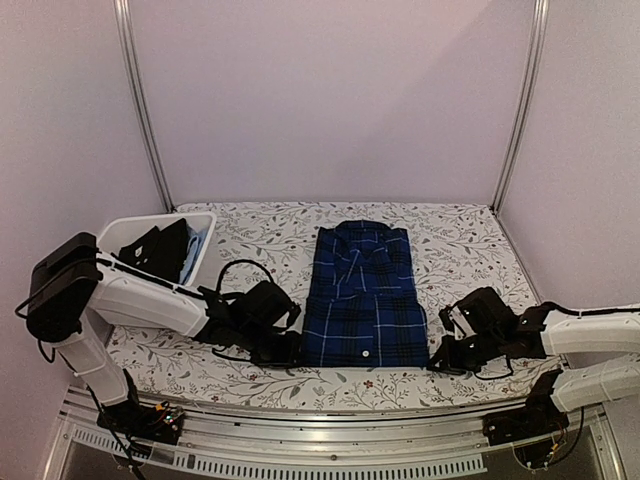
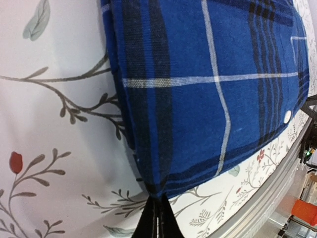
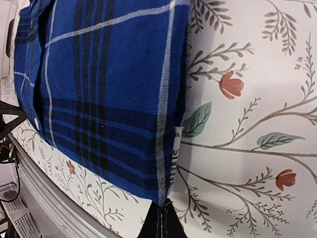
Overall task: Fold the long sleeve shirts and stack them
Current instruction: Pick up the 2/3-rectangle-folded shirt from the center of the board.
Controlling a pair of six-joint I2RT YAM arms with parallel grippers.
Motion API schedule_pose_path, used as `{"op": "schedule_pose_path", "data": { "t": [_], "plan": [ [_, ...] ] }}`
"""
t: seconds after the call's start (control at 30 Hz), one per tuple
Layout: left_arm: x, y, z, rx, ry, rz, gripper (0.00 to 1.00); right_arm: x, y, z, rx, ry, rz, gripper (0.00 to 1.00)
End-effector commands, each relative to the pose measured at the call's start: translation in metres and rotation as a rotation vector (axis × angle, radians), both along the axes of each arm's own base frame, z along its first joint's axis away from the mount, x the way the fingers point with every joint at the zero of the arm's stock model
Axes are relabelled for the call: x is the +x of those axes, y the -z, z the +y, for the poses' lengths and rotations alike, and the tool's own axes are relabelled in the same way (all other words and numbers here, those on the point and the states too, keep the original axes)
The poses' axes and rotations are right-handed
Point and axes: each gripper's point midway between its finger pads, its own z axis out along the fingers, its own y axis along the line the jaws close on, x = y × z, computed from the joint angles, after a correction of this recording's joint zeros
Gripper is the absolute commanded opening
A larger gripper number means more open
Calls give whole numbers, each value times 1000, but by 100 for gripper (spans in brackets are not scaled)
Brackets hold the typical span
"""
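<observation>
Navy plaid shirt [image 1: 365, 295]: flat on worktop [image 1: 460, 240], hem nearest.
Left tool [image 2: 157, 218]: clamped on near-left hem corner.
Right tool [image 3: 161, 220]: clamped on near-right corner, seemingly all layers.
Fold: raise both corners level, carry toward collar [image 1: 362, 232] evenly.

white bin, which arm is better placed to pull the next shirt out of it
Left, probably. The white bin sits far left beside the left arm; the right pincer is across the plaid shirt. Both are shut on its near corners, so the left pincer must release first.
</observation>
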Motion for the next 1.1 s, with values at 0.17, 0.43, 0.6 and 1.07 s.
{"op": "schedule_pose_path", "data": {
  "t": [0.17, 0.43, 0.6, 1.07],
  "plan": [
    [-18, -32, -5, 25, 50, -34, 0, 4, -41, 5, 44, -31, -95, 0],
    [-17, -55, -3, 6, 33, -61, 0, 10, -74, 9, 71, -43, -163, 0],
    [-17, -57, -2, 1, 28, -61, 0, 9, -75, 11, 82, -51, -165, 0],
    [70, -136, -18, -111, -53, -183, 0, 105, -162, 29, 23, 48, -413, 0]
  ]
}}
